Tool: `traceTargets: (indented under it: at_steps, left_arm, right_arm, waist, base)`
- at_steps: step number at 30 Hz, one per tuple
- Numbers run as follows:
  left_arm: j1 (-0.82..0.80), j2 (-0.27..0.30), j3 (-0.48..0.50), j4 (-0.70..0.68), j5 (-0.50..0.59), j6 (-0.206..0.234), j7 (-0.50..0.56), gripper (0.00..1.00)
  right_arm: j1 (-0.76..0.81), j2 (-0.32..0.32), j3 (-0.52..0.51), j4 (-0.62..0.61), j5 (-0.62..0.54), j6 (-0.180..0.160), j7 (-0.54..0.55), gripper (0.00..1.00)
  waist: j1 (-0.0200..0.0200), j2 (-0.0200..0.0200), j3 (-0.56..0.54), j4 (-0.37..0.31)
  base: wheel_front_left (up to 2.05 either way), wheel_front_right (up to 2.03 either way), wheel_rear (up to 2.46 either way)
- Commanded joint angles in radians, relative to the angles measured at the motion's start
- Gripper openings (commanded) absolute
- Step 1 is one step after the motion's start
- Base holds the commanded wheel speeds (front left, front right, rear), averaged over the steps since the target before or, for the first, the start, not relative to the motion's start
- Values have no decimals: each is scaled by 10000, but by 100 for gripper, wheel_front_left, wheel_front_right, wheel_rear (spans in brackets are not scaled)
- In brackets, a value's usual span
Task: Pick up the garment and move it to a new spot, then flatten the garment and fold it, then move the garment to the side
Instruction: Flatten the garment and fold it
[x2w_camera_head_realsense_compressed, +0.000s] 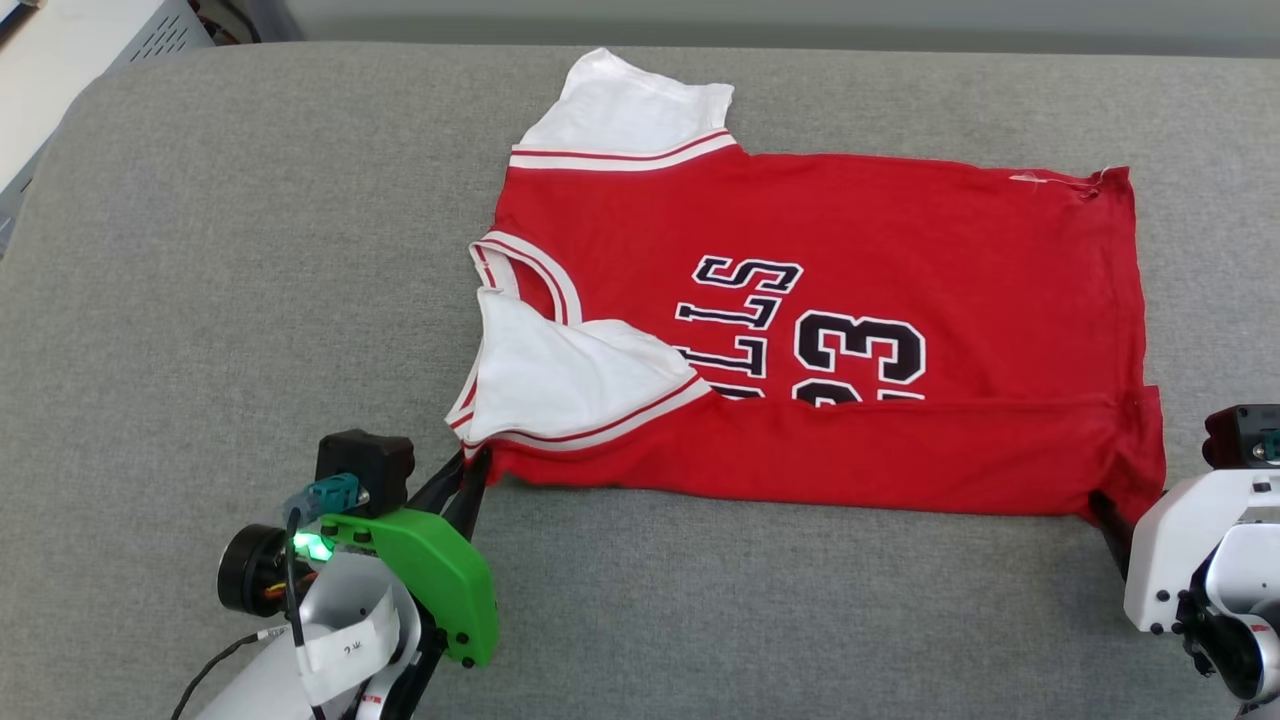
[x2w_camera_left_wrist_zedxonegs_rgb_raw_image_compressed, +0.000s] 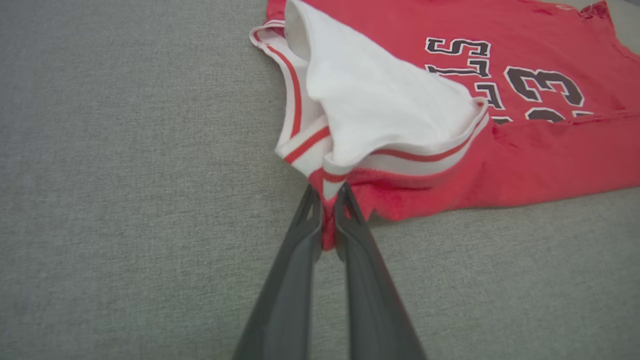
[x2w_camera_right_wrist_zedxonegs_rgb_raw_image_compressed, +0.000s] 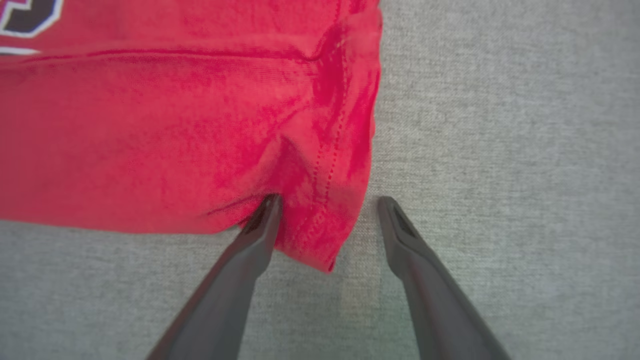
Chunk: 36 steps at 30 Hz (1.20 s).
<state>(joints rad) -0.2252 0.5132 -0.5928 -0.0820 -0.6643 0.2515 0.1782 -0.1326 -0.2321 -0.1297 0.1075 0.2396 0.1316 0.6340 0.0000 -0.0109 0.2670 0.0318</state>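
- Head view: the garment (x2w_camera_head_realsense_compressed: 900, 250), a red jersey with white sleeves, is laid sideways on a grey fabric surface (x2w_camera_head_realsense_compressed: 250, 250), collar to the left and hem to the right. Its near long edge is turned over onto the front, so the lower parts of the lettering and of the number 23 are covered. The near sleeve is folded in over the chest. The left hand (x2w_camera_head_realsense_compressed: 472, 478) is placed at the near collar-end corner and the right hand (x2w_camera_head_realsense_compressed: 1105, 515) at the near hem corner.
- Left wrist view: the left hand (x2w_camera_left_wrist_zedxonegs_rgb_raw_image_compressed: 327, 202) is clenched on the garment (x2w_camera_left_wrist_zedxonegs_rgb_raw_image_compressed: 550, 150). A bunch of striped trim and red cloth is pinched between its 2 fingers, just below the white sleeve.
- Right wrist view: the right hand (x2w_camera_right_wrist_zedxonegs_rgb_raw_image_compressed: 327, 200) is released, its 2 fingers spread wide. One fingertip (x2w_camera_right_wrist_zedxonegs_rgb_raw_image_compressed: 270, 205) is tucked against the garment (x2w_camera_right_wrist_zedxonegs_rgb_raw_image_compressed: 150, 125) at the hem corner; the other is set on the bare surface just beside the hem.
- The folding step is judged to be in hand, with 1 lengthwise fold laid. The next move is judged to call for the hem corner to be gripped by the right hand, so that both near corners can be lifted together and carried evenly.
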Motion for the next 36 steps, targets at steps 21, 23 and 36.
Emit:
traceTargets:
  at_steps: [21, 23, 36]
  left_arm:
    - [699, 204, -492, 879, -136, -160, 135, 0]
    - [915, 216, -565, 928, -192, -166, 139, 0]
    - [2477, 309, -926, 1029, -865, -234, 266, 0]
  right_arm:
    - [462, -647, -256, 278, 136, -9, 404, 0]
    - [704, -777, -314, 52, 223, -9, 577, 0]
    - [2785, -748, -940, -1474, 748, -9, 2126, 0]
  waist:
    - [0, 109, -1216, -48]
    - [0, 109, -1433, -55]
    - [0, 109, -2088, -157]
  base:
    - [0, 0, 0]
    - [0, 0, 0]
    - [0, 0, 0]
